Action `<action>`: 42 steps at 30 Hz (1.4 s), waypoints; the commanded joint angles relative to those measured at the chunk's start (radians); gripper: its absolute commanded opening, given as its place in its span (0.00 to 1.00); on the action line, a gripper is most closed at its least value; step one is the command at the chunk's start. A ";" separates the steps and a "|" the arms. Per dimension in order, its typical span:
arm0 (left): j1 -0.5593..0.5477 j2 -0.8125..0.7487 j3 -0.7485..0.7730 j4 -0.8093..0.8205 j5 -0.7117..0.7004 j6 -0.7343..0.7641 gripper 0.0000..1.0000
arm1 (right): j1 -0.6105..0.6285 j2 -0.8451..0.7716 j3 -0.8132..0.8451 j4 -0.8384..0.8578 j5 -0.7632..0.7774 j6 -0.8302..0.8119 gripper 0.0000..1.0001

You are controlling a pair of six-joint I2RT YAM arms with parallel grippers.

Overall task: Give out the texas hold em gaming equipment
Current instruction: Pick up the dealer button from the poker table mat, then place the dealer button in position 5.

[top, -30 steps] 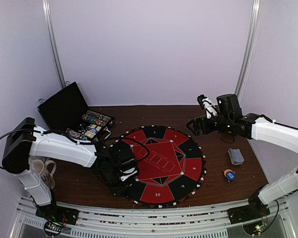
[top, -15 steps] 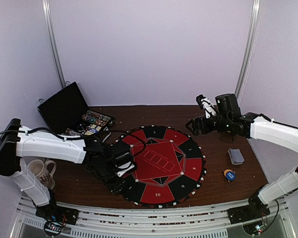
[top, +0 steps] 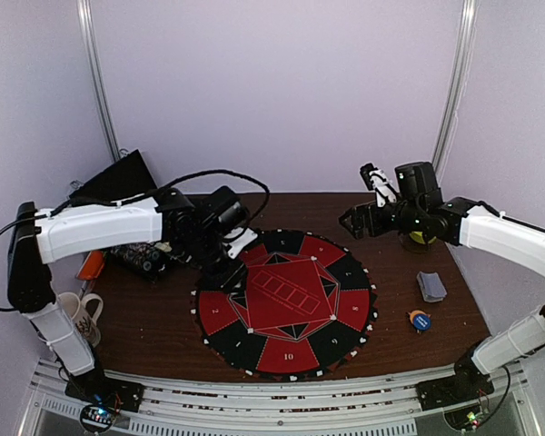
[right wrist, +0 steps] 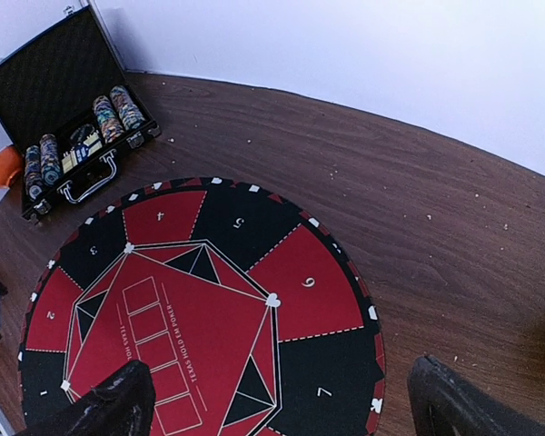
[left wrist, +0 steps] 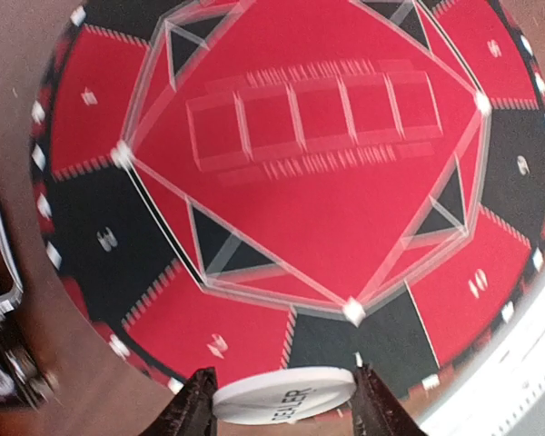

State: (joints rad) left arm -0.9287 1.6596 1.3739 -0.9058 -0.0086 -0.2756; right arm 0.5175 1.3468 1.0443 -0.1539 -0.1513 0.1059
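White plastic shows between the fingers of the left gripper (left wrist: 282, 407); it is clenched on the dealer button (left wrist: 284, 398), a round disc gripped by its rim and carried steeply tilted, clear above the left side of the round red-and-black mat (top: 286, 304). No other gaming piece can be seen on the mat's numbered seats. The poker chips (right wrist: 118, 107) sit in rows in the open black case (right wrist: 68, 136) at the far left of the table; a grey-blue deck of cards (top: 431, 286) lies on bare wood to the right of the mat, with a blue and orange disc (top: 420, 320) just near of it. The right gripper (right wrist: 282, 413) hangs over the far right of the table with its fingers spread wide, grasping nothing. I'd say step 1 of the hand-out is under way: the dealer button is being brought to its place, with chips and cards not yet shared out. The next move calls for picking 1 seat, lowering the disc until it is flat on the felt, and only then releasing it so it does not roll or flip.
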 commanded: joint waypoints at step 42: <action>0.216 1.047 1.002 0.325 -0.106 0.179 0.41 | -0.020 0.021 0.042 -0.120 0.167 0.067 1.00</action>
State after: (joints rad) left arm -0.7136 2.6419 2.3657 -0.6964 -0.1112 -0.0795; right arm 0.5030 1.3670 1.0595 -0.2306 -0.0204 0.1722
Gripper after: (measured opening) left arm 0.461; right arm 0.999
